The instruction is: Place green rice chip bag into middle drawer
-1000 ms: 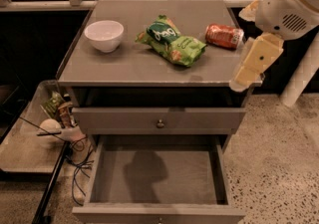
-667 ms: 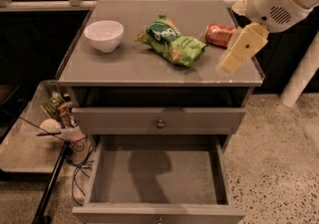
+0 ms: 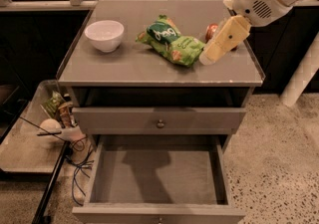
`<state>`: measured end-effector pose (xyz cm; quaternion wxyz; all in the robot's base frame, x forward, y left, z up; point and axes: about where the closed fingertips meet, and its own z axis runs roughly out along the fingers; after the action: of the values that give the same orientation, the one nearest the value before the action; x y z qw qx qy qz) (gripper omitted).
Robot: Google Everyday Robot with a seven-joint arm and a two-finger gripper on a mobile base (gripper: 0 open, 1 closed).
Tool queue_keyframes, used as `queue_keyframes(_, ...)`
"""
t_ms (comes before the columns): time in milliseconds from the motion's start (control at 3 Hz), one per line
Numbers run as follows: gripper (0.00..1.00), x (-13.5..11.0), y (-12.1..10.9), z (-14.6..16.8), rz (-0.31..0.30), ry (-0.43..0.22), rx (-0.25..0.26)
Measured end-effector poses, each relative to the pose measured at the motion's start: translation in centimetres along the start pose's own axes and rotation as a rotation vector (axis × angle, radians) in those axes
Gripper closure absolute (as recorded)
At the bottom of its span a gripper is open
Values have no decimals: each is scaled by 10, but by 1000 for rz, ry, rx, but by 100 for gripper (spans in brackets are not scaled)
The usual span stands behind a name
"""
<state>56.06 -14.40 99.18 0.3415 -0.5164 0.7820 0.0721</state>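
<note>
Likely light, crinkly, slippery: green rice chip bag (image 3: 172, 44). Gripper (image 3: 215, 50) just beside bag; it is open. I'd pinch bag's nearest end.

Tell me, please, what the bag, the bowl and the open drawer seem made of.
Bag: thin glossy foil or plastic film; it crinkles and glints.
Bowl: probably glazed ceramic, maybe plastic; smooth white sheen.
Drawer: matt grey, painted metal or laminate; cannot tell.
Gripper, beside the bag's right end over the table: smooth cream, likely plastic.
</note>
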Motion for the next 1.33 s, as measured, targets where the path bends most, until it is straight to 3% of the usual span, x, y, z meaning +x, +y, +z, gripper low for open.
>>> queue_keyframes(667,0,-9,-2,8,-24,-6,36)
queue_keyframes(1333,0,-26,-23,58,-30,-74,98)
